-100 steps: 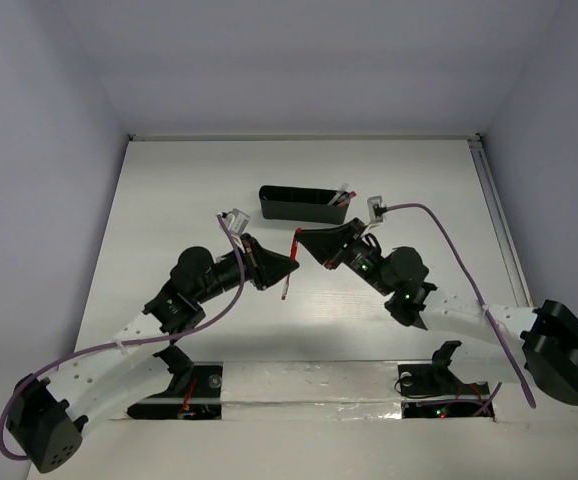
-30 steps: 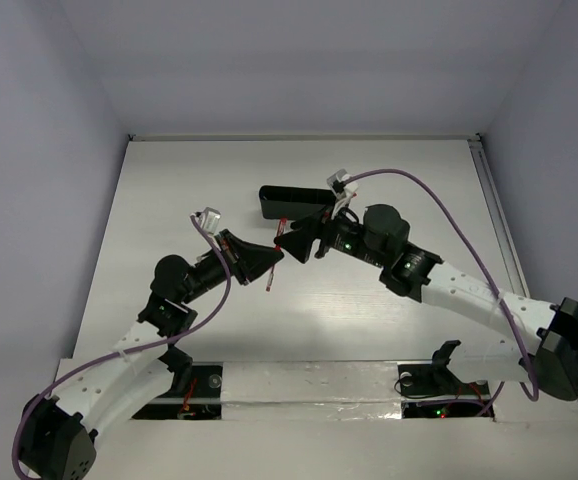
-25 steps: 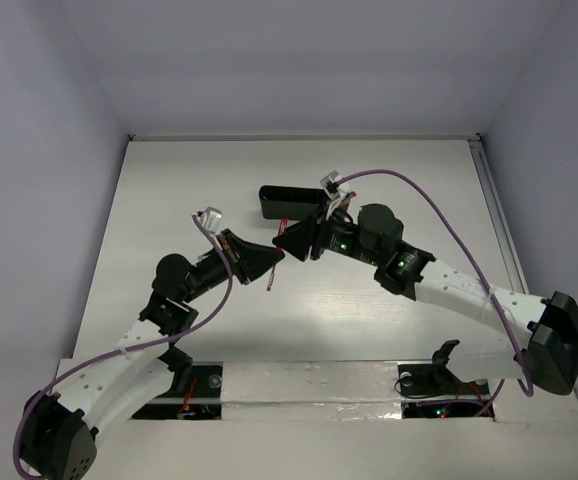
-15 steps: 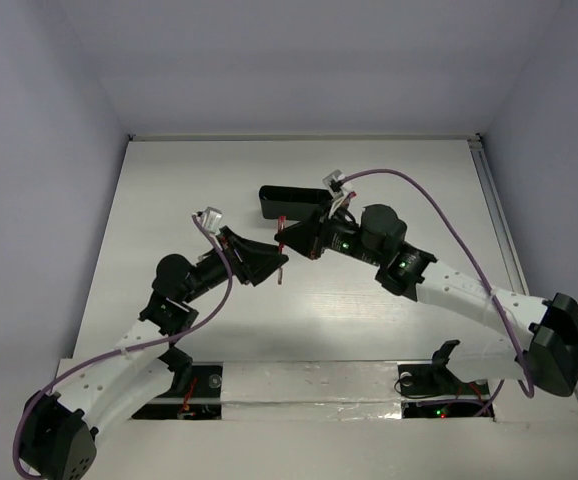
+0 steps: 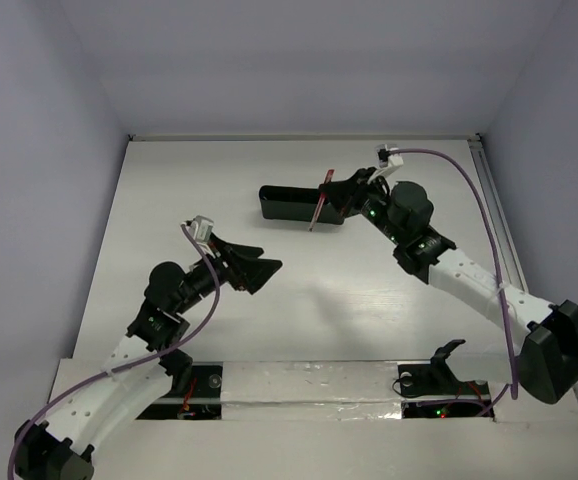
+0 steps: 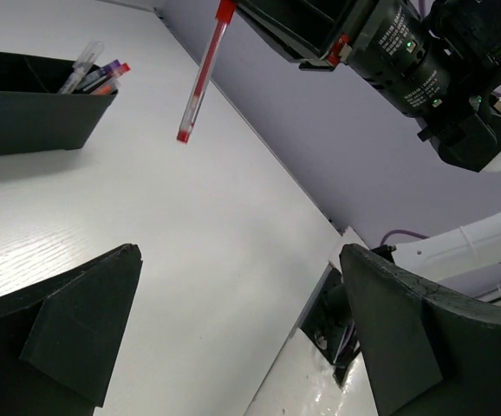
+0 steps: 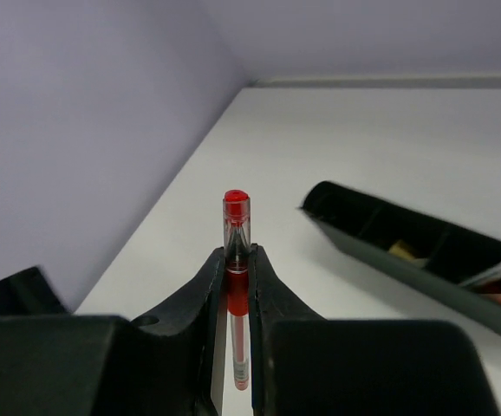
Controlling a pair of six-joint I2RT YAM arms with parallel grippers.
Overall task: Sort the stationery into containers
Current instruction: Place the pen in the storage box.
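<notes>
Top view: my right jaws pinch the red pen (image 5: 318, 207) above centre, beside the tray (image 5: 284, 208); my left jaws are spread, empty.
Left wrist: pen hangs upper centre, tilted.
Right wrist: tray lower right.
Carry step, I judge; next, centre over tray, release.

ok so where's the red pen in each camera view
top external: red pen upper centre, in the right claw, crossing the black tray's right end
left wrist: pen at top, left of centre, hanging tilted
right wrist: pen at centre, pinched upright
shared landmark: the black tray
</notes>
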